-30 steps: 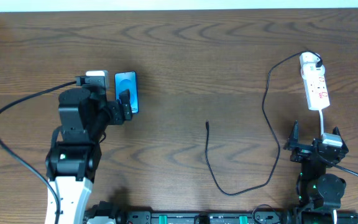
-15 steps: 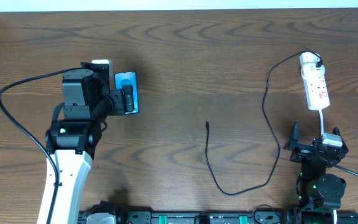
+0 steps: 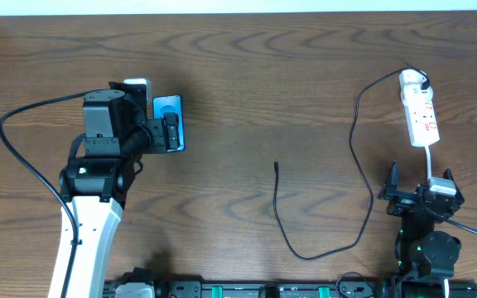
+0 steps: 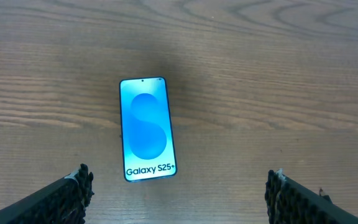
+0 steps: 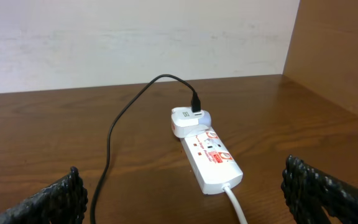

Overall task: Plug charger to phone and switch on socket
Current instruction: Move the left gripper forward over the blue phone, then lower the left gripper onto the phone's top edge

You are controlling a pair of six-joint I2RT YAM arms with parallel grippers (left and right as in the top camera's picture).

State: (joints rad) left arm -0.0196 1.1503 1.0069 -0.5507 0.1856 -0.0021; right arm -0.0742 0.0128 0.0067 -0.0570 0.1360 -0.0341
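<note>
The phone (image 3: 166, 106) lies face up on the left of the table, its cyan screen (image 4: 146, 127) reading "Galaxy S25+". My left gripper (image 3: 162, 134) hovers over its lower end, open; the phone sits ahead of the fingers (image 4: 73, 193), not between them. The white socket (image 3: 421, 112) lies at the far right, with the charger plugged in through a white adapter (image 5: 185, 121). The black charger cable (image 3: 356, 165) loops across the table to its free tip (image 3: 277, 165). My right gripper (image 3: 421, 189) stands open and empty short of the socket (image 5: 207, 152).
The socket's white cord (image 5: 235, 202) runs toward my right gripper. A black arm cable (image 3: 19, 132) arcs left of the left arm. A wooden side wall (image 5: 334, 56) rises to the right of the socket. A pale wall (image 3: 238, 7) borders the table's far edge.
Over the last second the left arm has shifted and turned slightly, its gripper staying over the phone; for the last half second it has held still. The right arm has not moved.
</note>
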